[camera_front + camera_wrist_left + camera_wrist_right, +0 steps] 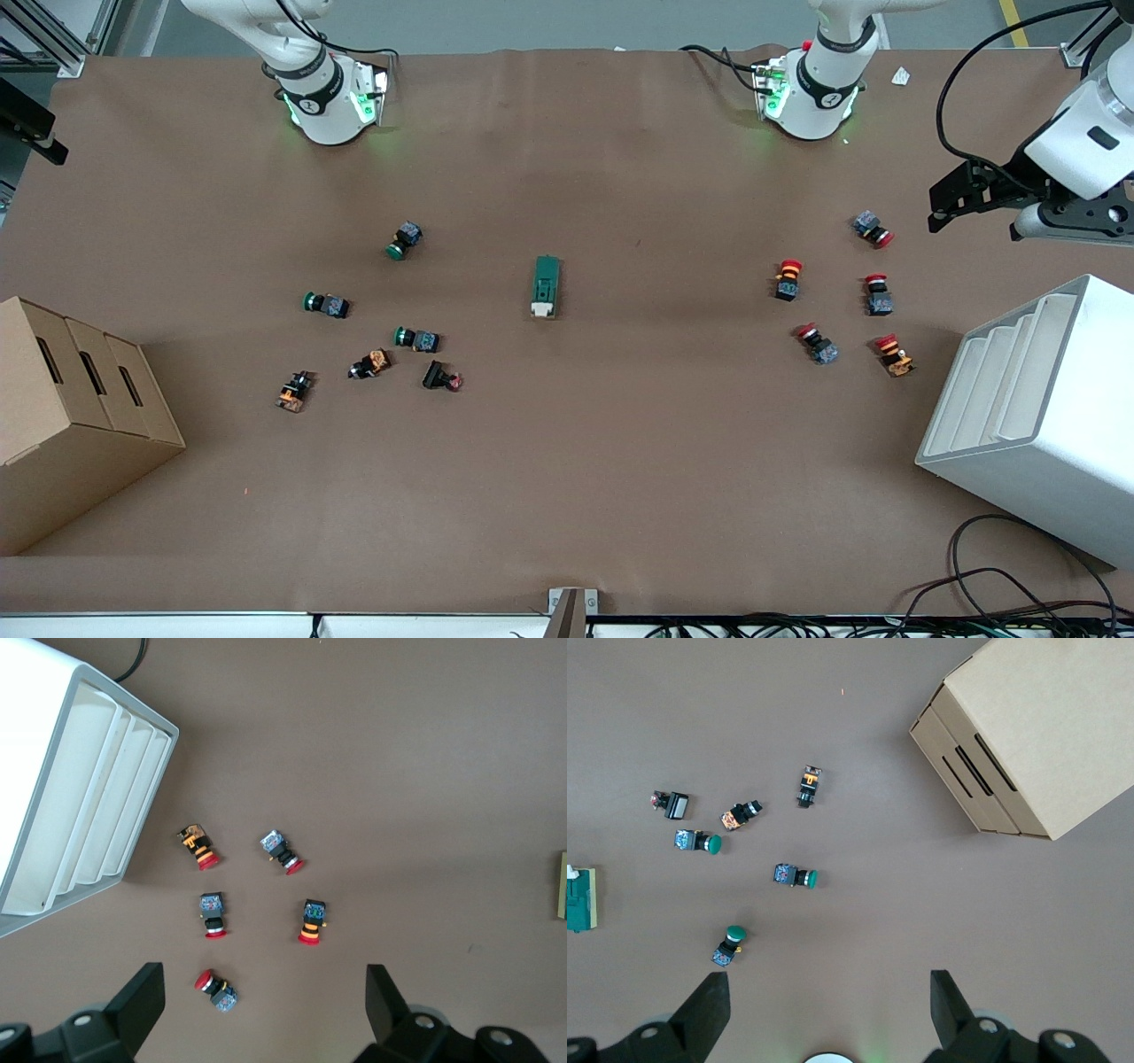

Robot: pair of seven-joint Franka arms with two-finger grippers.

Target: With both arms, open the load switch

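The load switch (546, 286) is a dark green block with a white lever piece at the end nearer the front camera. It lies flat at the middle of the table, untouched. Its edge shows in the left wrist view (563, 886), and part of it in the right wrist view (580, 899). My left gripper (950, 202) hangs open and empty, high over the table at the left arm's end, above a red push button (215, 988). My right gripper (830, 985) is open and empty, high above bare table beside its own base; the front view shows only part of it.
Several red push buttons (788, 278) lie toward the left arm's end, beside a white slotted rack (1036, 416). Green and other push buttons (404, 240) lie toward the right arm's end, near a cardboard box (62, 416). Cables (992, 576) trail at the table's near edge.
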